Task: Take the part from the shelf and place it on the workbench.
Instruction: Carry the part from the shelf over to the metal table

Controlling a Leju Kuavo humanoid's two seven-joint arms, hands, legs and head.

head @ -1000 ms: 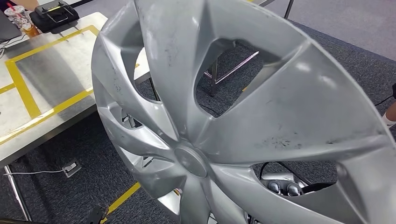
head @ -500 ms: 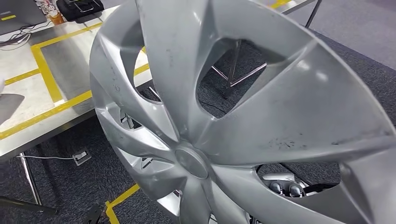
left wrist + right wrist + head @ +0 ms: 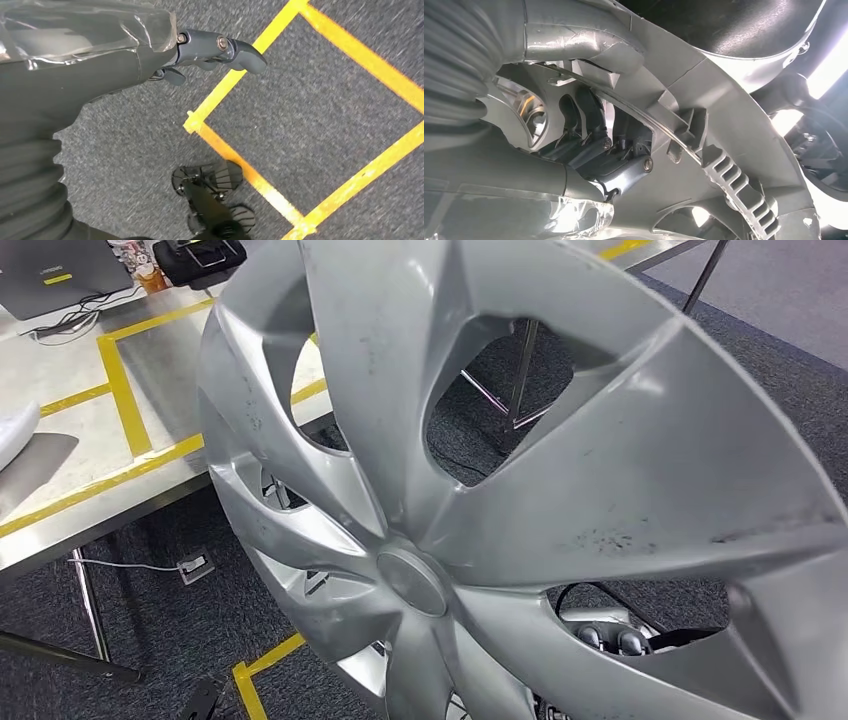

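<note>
- L hand (image 3: 220, 50): grey thumb w/ silver screw, ribbed grey cover, clear film wrap.
- R hand (image 3: 609, 145): dark fingers, small screws, same cover.

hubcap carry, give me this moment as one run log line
phase: carrying | part: hubcap held up by right hand at its rim | left hand hanging over carpet, holding nothing | workbench ahead-left, part not yet placed

Wheel cover (image 3: 560, 490) cut off by frame edges, hiding most of right hand (image 3: 608, 640).
</note>
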